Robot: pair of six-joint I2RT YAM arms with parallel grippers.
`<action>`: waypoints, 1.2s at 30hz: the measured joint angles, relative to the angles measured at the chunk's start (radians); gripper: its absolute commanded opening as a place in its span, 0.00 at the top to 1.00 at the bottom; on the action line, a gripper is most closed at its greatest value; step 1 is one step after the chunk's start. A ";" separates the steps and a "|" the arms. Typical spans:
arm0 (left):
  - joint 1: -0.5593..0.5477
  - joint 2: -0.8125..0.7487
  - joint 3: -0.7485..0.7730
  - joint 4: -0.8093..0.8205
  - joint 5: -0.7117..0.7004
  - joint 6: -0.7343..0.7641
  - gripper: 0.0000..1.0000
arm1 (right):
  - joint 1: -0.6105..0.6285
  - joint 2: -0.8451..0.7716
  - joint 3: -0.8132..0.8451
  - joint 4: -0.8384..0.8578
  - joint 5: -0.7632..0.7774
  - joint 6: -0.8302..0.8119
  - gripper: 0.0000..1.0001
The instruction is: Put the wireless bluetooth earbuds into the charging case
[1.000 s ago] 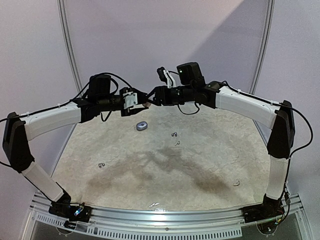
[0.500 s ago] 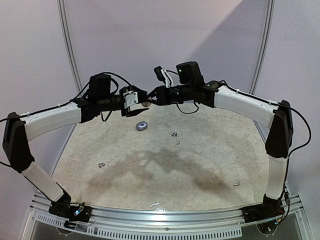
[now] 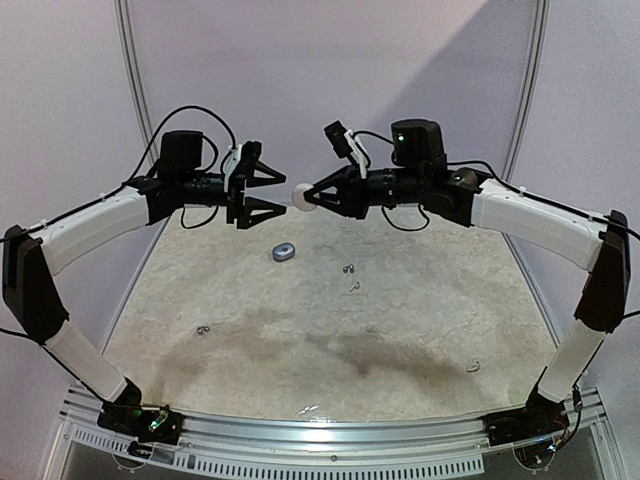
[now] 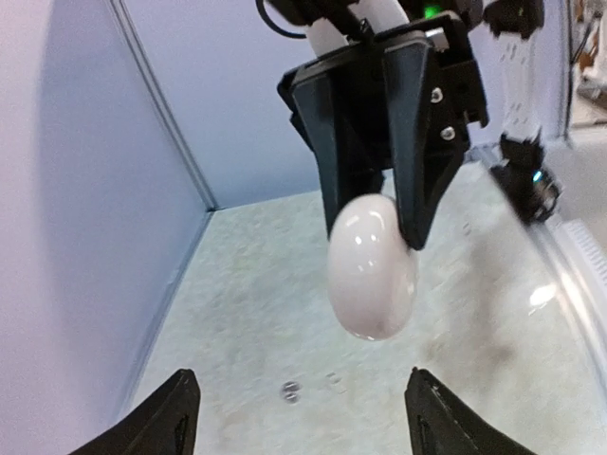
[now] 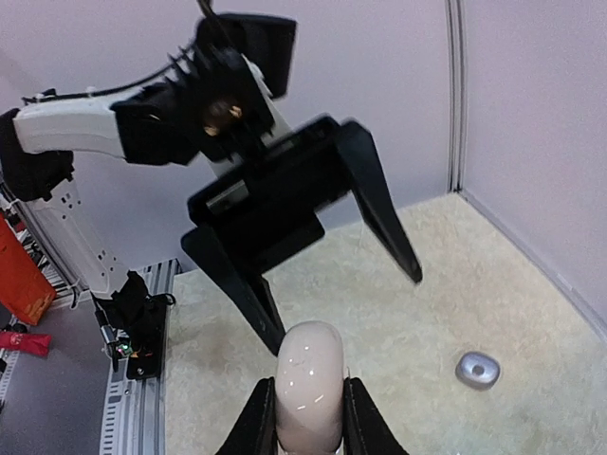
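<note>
**Above the table, one gripper pinches a white case while the other stands spread**

Left of the grey case [image 3: 284, 252] and nearer the arms' bases, two tiny dark earbuds [image 3: 203, 331] lie close together on the pale table [image 3: 300, 385]. Above the grey case and a little to its left, the left gripper [image 3: 286, 195] hangs in the air, pointing right, its two fingers spread wide. Almost straight above the grey case is the white case [image 3: 299, 196], smooth and egg-shaped. It sits just off the tips of the spread fingers and apart from them. Above and to the right of the grey case, the right gripper [image 3: 312, 195] points left. Its fingers are pressed onto one end of the white case, one on each side, holding it clear of the table. The grey case itself lies flat on the table, touching nothing else. Just to its right lie a few more earbud pieces [image 3: 349, 267], too small to tell their colour. Far to the right of the grey case, toward the near edge, a single pale piece [image 3: 473, 367] lies alone.
</note>
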 measured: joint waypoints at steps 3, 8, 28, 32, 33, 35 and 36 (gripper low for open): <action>-0.002 0.001 -0.010 0.050 0.111 -0.120 0.30 | 0.001 -0.037 0.008 0.025 -0.020 -0.068 1.00; -0.005 0.029 -0.023 0.267 0.240 -0.382 0.38 | 0.011 -0.051 0.021 0.017 -0.013 -0.175 1.00; -0.061 0.097 0.074 0.199 0.295 -0.420 0.76 | 0.027 -0.050 0.040 -0.010 0.026 -0.266 1.00; -0.061 0.097 0.075 0.194 0.297 -0.404 0.93 | 0.027 -0.050 0.040 -0.010 0.024 -0.264 1.00; -0.061 0.097 0.076 0.195 0.298 -0.396 0.98 | 0.027 -0.050 0.040 -0.010 0.022 -0.262 1.00; -0.061 0.097 0.077 0.195 0.297 -0.391 1.00 | 0.027 -0.051 0.040 -0.010 0.020 -0.260 0.90; -0.061 0.097 0.077 0.194 0.298 -0.392 1.00 | 0.027 -0.050 0.040 -0.010 0.020 -0.259 0.79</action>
